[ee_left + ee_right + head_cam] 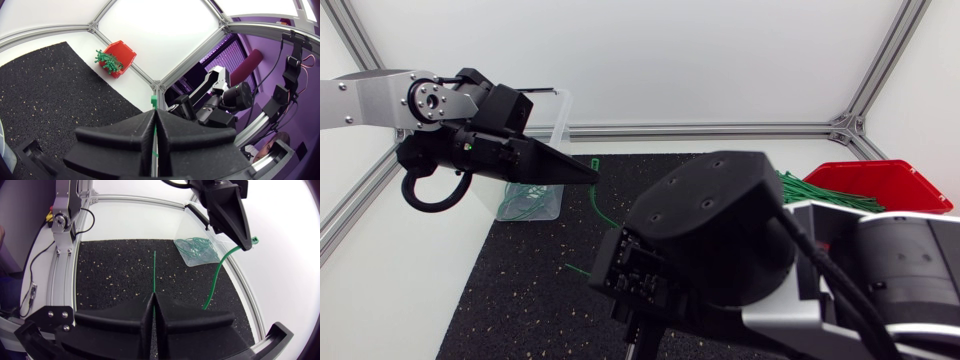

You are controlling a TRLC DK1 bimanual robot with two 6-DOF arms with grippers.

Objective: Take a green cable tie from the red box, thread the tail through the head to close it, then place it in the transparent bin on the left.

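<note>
Evidently the thin green plastic cable tie (216, 275) arches above the black speckled worktop (115, 275), left gripper (154, 114) fingers clamped by its head, right gripper (152, 297) fingers clamped near its tail. Light, springy, slick, I judge: grip near each end.

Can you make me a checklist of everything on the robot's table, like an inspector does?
surface: black speckled mat.
job's things: red box holds spare ties; clear bin holds looped ties; one cable tie hangs in the air between the grippers.
clutter: nothing seen.
grippers: left gripper shut on the cable tie's head end; right gripper shut on a thin green tail, probably the same tie's.
cables: black cable loops under the left arm.
surroundings: metal frame bars, white walls.
</note>
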